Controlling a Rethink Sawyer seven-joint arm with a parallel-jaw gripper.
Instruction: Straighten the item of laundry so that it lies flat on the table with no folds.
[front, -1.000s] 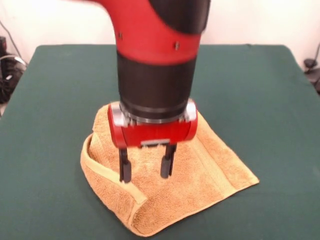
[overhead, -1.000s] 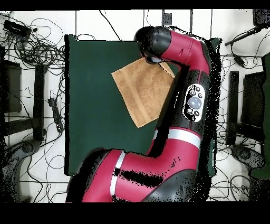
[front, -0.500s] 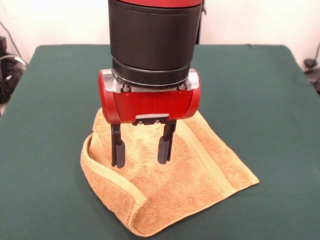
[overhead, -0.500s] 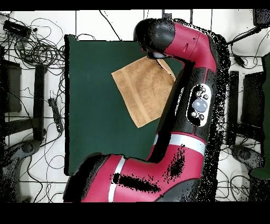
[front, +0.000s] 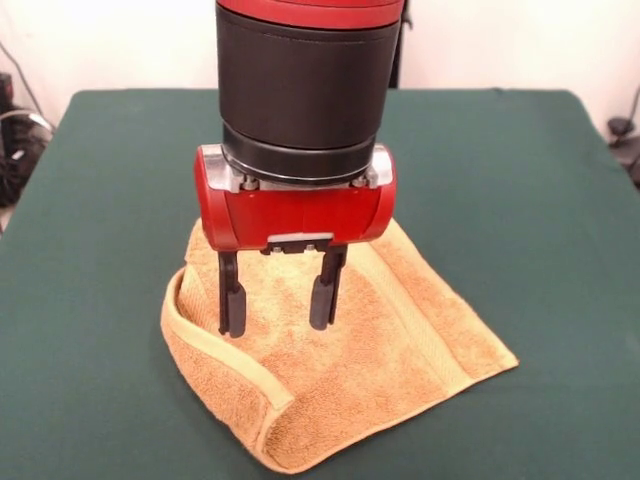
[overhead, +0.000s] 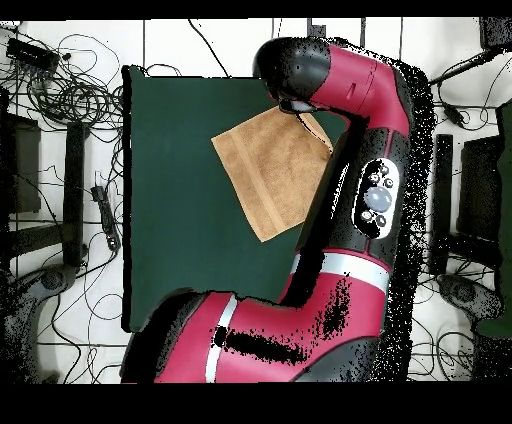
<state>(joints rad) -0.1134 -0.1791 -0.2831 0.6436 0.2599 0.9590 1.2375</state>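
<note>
Green table (front: 520, 160); towel (front: 400, 350) unmoved (left edge folded over); gripper (front: 275, 305) spread open, shifted slightly left

The thick, rounded red and black Sawyer arm (overhead: 345, 215) has a white band across it and a grey oval panel of round buttons. Its wrist is a black cylinder on a red housing with silver screws, ending in the gripper (front: 275, 305) with two black fingers (front: 231, 300).

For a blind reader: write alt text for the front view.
A red and black robot gripper, fingers open, hangs over a golden-orange terry-cloth towel whose left edge is folded over, on a dark green felt-covered table.
</note>
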